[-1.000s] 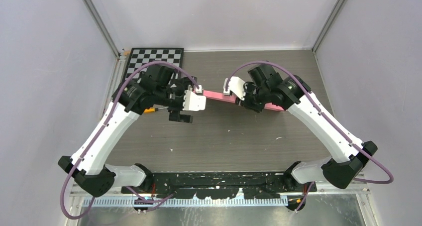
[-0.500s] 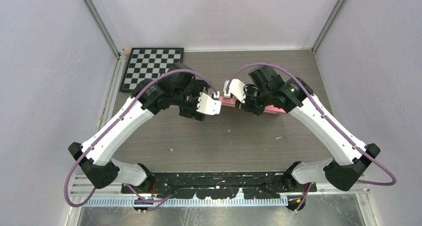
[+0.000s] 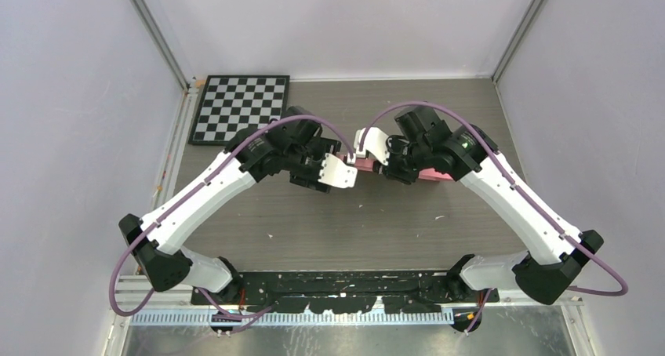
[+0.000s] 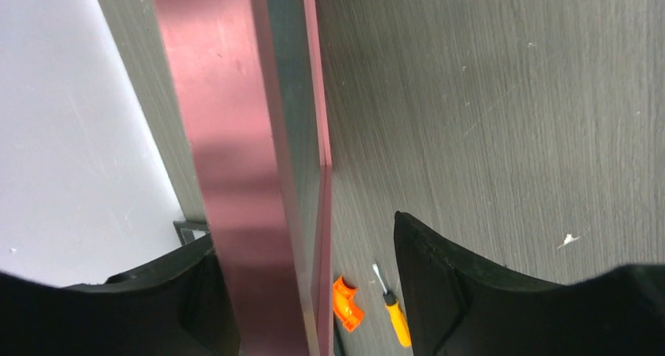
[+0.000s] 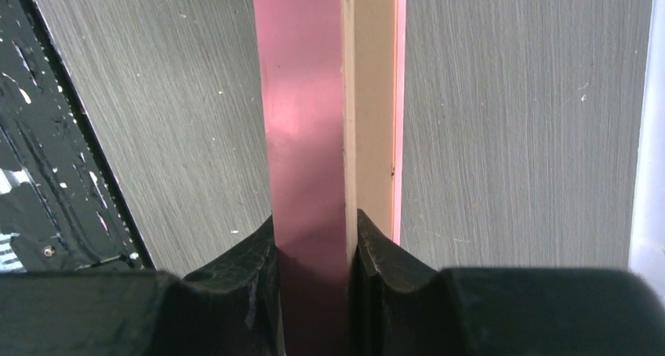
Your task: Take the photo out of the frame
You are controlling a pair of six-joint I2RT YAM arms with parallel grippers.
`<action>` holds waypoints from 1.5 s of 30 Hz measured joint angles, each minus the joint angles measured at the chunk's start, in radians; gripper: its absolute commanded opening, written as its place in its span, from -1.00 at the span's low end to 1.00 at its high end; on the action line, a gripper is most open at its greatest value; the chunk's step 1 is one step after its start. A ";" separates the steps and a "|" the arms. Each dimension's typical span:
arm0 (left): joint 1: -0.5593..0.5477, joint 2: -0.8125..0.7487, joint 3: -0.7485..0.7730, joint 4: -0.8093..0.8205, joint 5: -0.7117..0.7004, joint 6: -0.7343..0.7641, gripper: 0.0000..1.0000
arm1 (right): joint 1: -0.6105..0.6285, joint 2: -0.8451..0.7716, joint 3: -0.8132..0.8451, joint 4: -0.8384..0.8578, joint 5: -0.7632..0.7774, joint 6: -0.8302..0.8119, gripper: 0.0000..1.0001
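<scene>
The pink frame (image 3: 433,172) is held up in the air above the table, mid-back, between my two grippers. My right gripper (image 3: 370,157) is shut on it; in the right wrist view (image 5: 314,232) both pads press the pink border (image 5: 304,97) and the brown fibreboard back (image 5: 372,97). My left gripper (image 3: 345,170) is open at the frame's left end. In the left wrist view (image 4: 304,238) its jaws straddle the frame's edge (image 4: 235,136), with a gap on the right side. The photo is hidden inside the frame.
A black-and-white chessboard (image 3: 239,107) lies at the back left corner. An orange screwdriver (image 4: 394,313) and a small orange piece (image 4: 347,301) lie on the table beyond the left gripper. Grey walls close in the back and sides. A black rail (image 3: 337,281) runs along the near edge.
My left arm has moved a little to the right at the frame's left end, and its open jaws now straddle the edge. My right gripper has kept its hold, barely moving.
</scene>
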State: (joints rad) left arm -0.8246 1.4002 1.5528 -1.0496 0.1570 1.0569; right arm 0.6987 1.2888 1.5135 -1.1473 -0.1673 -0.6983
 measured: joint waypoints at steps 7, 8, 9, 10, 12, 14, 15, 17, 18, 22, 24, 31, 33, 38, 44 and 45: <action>-0.022 0.004 -0.025 0.013 -0.046 0.002 0.17 | 0.000 -0.013 -0.007 -0.009 -0.011 -0.011 -0.97; -0.024 0.004 -0.025 0.013 -0.051 0.002 0.08 | 0.000 -0.013 -0.007 -0.010 -0.011 -0.011 -0.97; -0.027 0.005 -0.025 0.013 -0.058 0.002 -0.06 | 0.000 -0.014 -0.008 -0.012 -0.011 -0.013 -0.97; -0.029 0.005 -0.024 0.013 -0.062 0.003 -0.22 | 0.000 -0.015 -0.008 -0.014 -0.013 -0.013 -0.97; -0.032 0.009 -0.018 0.019 -0.076 0.024 -0.45 | -0.001 -0.018 -0.008 -0.022 -0.021 -0.014 -0.91; -0.035 0.010 -0.014 0.030 -0.087 0.019 -0.73 | -0.003 -0.021 -0.009 -0.030 -0.031 -0.007 -0.78; -0.035 0.010 -0.014 0.040 -0.096 -0.003 -0.88 | -0.005 -0.022 -0.009 -0.030 -0.034 0.011 -0.70; -0.032 0.011 -0.014 0.068 -0.114 -0.043 -1.00 | -0.010 -0.026 -0.009 -0.029 -0.039 0.064 -0.51; -0.032 0.013 -0.014 0.077 -0.119 -0.043 -1.00 | -0.011 -0.027 -0.010 -0.028 -0.037 0.072 -0.37; -0.041 0.014 -0.014 0.063 -0.114 -0.066 -1.00 | -0.018 -0.043 -0.024 -0.021 -0.026 0.085 0.48; -0.046 0.021 -0.014 0.047 -0.109 -0.090 -1.00 | -0.030 -0.052 -0.037 -0.022 -0.024 0.092 0.77; -0.037 0.083 0.069 -0.024 -0.081 -0.138 -1.00 | -0.122 -0.087 0.010 -0.004 -0.065 0.150 0.99; -0.029 0.105 0.103 -0.042 -0.075 -0.147 -1.00 | -0.168 -0.104 0.067 0.006 -0.101 0.168 0.99; 0.003 0.160 0.190 -0.105 -0.035 -0.169 -1.00 | -0.213 -0.163 0.135 0.037 -0.142 0.184 0.99; 0.087 0.283 0.410 -0.230 0.049 -0.261 -1.00 | -0.240 -0.200 0.208 0.056 -0.171 0.251 0.99; 0.101 0.307 0.450 -0.250 0.063 -0.281 -1.00 | -0.248 -0.200 0.219 0.070 -0.171 0.269 0.99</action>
State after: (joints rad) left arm -0.7238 1.7069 2.0029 -1.2999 0.2203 0.7757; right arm 0.4507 1.0885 1.7325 -1.0775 -0.3386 -0.4290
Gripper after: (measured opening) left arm 0.274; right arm 0.995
